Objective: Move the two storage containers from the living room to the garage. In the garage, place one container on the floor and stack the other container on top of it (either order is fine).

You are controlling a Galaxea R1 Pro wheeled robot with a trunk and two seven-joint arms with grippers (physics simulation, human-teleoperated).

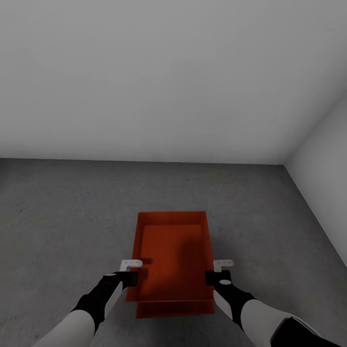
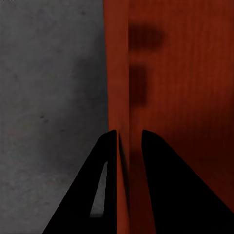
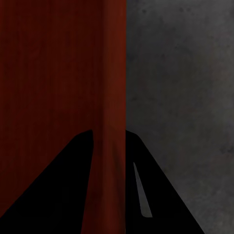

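In the head view, an orange-red storage container (image 1: 173,258) sits low in the centre of the frame, held over the dark grey garage floor (image 1: 62,217), with plain white walls (image 1: 168,72) filling the upper half and a corner showing at the right. The left gripper (image 1: 129,272) clamps the container's left wall and the right gripper (image 1: 218,271) clamps its right wall, a two-handed hold that likely keeps the open bin level for lowering. Just below the held bin's near edge, a second orange-red rim (image 1: 176,308) peeks out, probably the other container already on the floor, with this one being stacked on it; most of that lower bin is hidden beneath the upper one, so whether the two touch cannot be told. Both forearms are cut off by the bottom edge of the frame. In the left wrist view, the two dark fingers (image 2: 97,195) straddle a vertical strip of orange-red wall (image 2: 119,73), closed on it, with the bin's ribbed inside to the right and grey concrete to the left; soft dark shadows blotch the upper right. In the right wrist view, the dark fingers (image 3: 161,195) likewise pinch the bin's wall (image 3: 114,73) at centre, its shaded red interior on the left, grey floor on the right; nothing here shows the lower bin.
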